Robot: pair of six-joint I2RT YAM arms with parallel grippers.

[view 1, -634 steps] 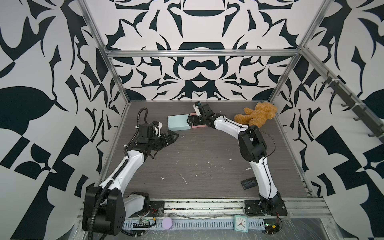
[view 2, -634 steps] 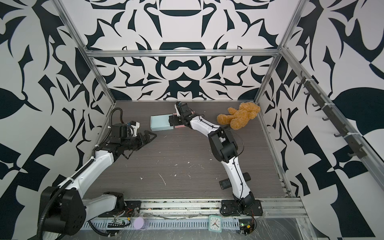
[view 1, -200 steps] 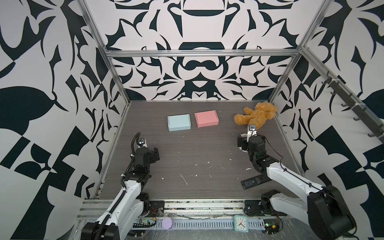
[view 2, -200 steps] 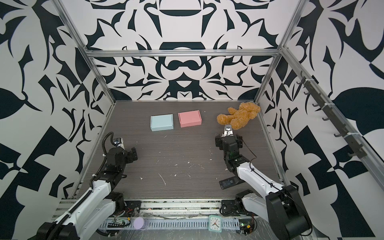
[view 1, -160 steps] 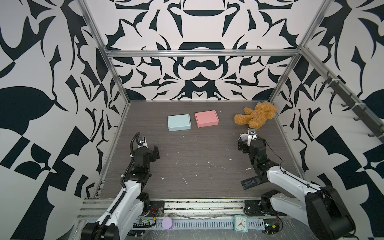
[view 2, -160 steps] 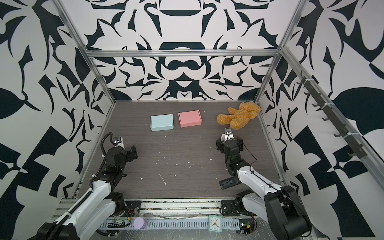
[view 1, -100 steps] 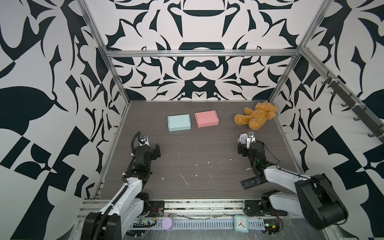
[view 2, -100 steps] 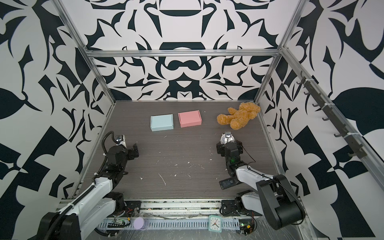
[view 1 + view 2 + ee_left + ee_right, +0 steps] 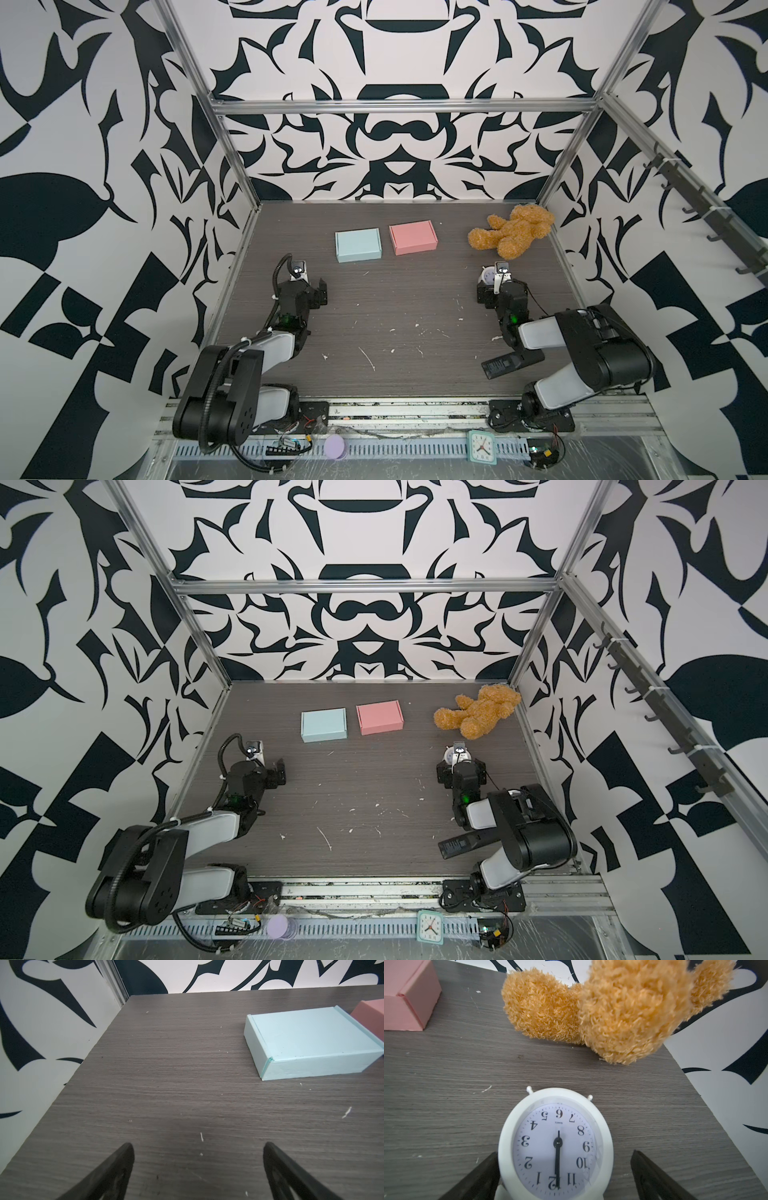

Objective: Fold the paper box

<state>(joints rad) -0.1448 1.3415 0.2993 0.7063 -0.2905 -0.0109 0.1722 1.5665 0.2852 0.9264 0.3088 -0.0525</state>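
blue box (image 9: 358, 245) closed, pink box (image 9: 413, 237) closed, adj.

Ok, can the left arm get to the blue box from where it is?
Probably yes. The left gripper is open and empty, and only bare table lies between it and the blue box. The pink box sits beyond the blue one, out of the way.

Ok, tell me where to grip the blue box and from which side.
The blue box lies flat and closed. Probably take its left end from above with the left gripper, jaws across the near and far long walls: that end is free, while the pink box sits close beside the other end.
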